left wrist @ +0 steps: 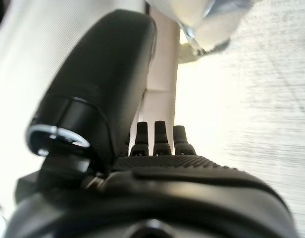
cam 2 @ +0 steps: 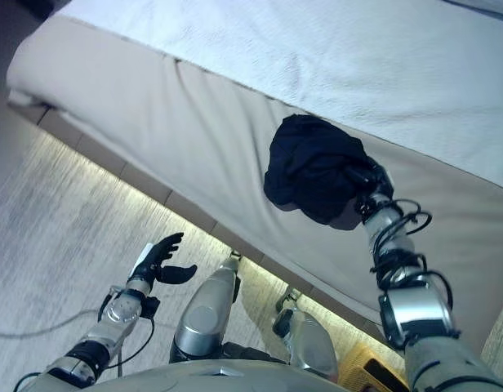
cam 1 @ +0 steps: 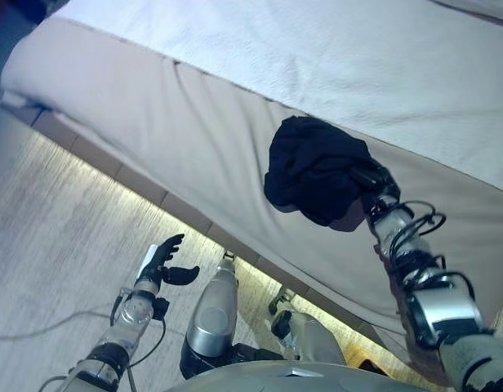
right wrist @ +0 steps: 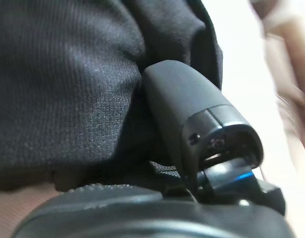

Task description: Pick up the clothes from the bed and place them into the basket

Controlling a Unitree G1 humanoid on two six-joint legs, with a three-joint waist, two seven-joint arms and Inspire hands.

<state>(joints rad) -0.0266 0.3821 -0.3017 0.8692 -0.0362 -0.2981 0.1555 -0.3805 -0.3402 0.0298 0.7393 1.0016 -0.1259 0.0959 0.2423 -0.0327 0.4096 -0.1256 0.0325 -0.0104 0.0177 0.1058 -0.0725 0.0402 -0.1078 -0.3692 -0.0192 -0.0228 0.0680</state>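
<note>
A bunched black garment [cam 1: 313,167] hangs in my right hand [cam 1: 372,181] in front of the bed's beige side [cam 1: 153,114]. The right hand's thumb [right wrist: 192,124] presses into the dark cloth [right wrist: 68,74], and the hand is shut on it. My left hand [cam 1: 163,260] is low over the floor beside the bed, fingers straight and open, holding nothing; its fingers [left wrist: 162,136] show straight in the left wrist view. A corner of a yellow basket [cam 2: 366,369] shows at the bottom, by my right arm.
The bed has a white textured cover [cam 1: 333,57] on top and a lit strip [cam 1: 96,175] along its base. Grey wood-look floor [cam 1: 47,245] lies to the left.
</note>
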